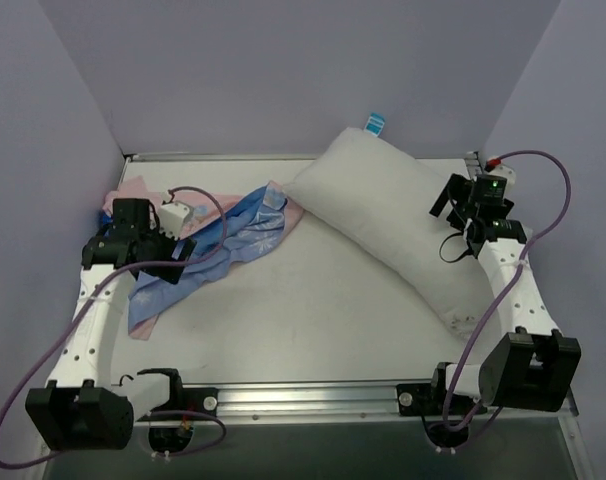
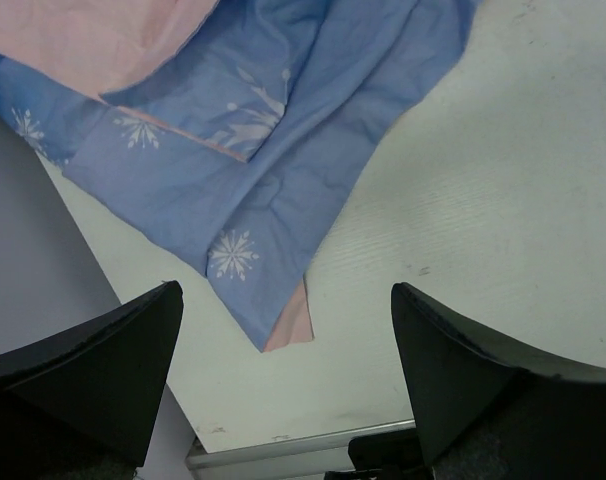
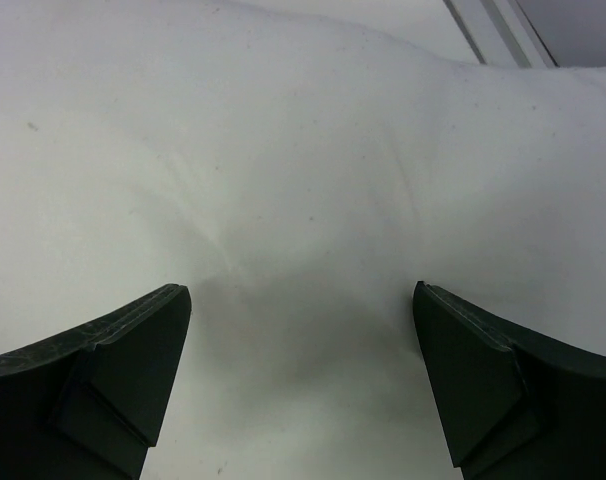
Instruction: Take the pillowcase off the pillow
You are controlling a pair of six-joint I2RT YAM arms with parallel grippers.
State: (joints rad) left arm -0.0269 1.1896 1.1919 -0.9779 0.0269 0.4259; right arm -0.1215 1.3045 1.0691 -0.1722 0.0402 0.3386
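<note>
Your left gripper (image 2: 285,290) hangs spread and holding nothing right above the pillowcase (image 2: 283,150). It lies crumpled on the left of the tabletop (image 1: 313,320), running from near left toward far middle, fully off the pillow (image 1: 393,225). That pillow lies bare to the right, slanting from far middle to near right, with your right gripper (image 3: 301,290) spread wide just over its right flank, so I judge no pulling is left.
</note>
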